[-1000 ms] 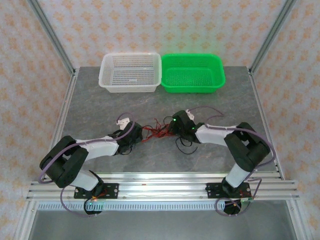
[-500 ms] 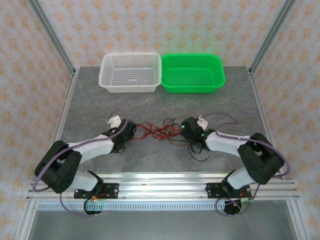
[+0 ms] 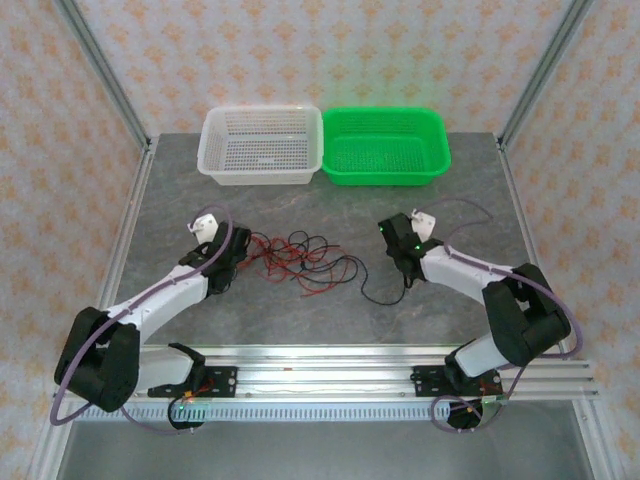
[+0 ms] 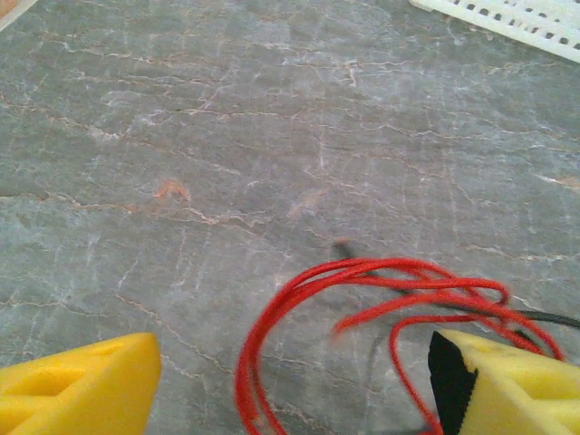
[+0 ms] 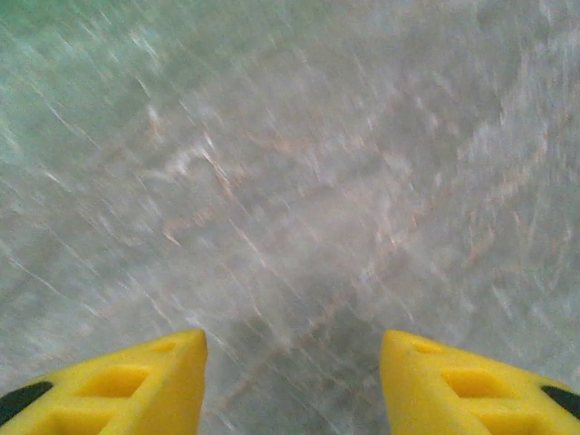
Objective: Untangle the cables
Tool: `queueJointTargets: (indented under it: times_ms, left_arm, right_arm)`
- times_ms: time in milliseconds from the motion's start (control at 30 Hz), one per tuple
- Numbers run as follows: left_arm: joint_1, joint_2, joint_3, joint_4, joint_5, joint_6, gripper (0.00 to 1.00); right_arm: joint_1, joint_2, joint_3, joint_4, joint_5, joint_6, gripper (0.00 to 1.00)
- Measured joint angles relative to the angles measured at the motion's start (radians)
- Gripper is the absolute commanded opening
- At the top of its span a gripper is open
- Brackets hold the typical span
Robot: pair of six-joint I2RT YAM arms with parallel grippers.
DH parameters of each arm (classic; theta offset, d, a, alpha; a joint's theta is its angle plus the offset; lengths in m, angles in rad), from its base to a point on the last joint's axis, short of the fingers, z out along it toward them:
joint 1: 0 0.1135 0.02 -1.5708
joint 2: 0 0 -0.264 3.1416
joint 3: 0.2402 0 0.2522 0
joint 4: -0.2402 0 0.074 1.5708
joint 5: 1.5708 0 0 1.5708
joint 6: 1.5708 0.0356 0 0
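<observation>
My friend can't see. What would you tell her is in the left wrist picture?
Red cables loop on a grey marbled table between the wide-open yellow fingers of the left gripper. A thin black cable runs off to the right, and the edge of a white basket shows at top right.

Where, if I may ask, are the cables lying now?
In the top view the cables lie left of centre on the table, in front of the white basket.

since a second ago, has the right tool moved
Yes. The right tool has swung to the right, from below the green basket's left corner to below its middle, away from the cables.
</observation>
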Motion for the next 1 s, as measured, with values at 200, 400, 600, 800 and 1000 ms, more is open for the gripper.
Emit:
queueJointTargets:
  times_ms: [200, 400, 600, 800, 1000]
  left_arm:
    - [0.000, -0.051, 0.009, -0.036, 0.103, 0.026, 0.84]
    - [0.000, -0.108, 0.121, -0.146, 0.153, 0.042, 0.72]
    - [-0.016, -0.123, 0.200, -0.193, 0.166, 0.050, 0.23]
    - [-0.023, -0.070, 0.138, -0.132, 0.237, 0.040, 0.00]
    - [-0.020, 0.093, 0.021, -0.037, 0.254, 0.019, 0.00]
  right_arm:
    - [0.013, -0.059, 0.047, 0.006, -0.089, -0.078, 0.50]
    - [0.196, -0.068, 0.125, -0.003, -0.187, -0.077, 0.42]
    - [0.369, 0.160, 0.319, -0.003, -0.253, -0.060, 0.29]
    - [0.415, 0.405, 0.464, -0.018, -0.297, -0.052, 0.26]
    - [0.417, 0.533, 0.542, -0.035, -0.315, -0.050, 0.25]
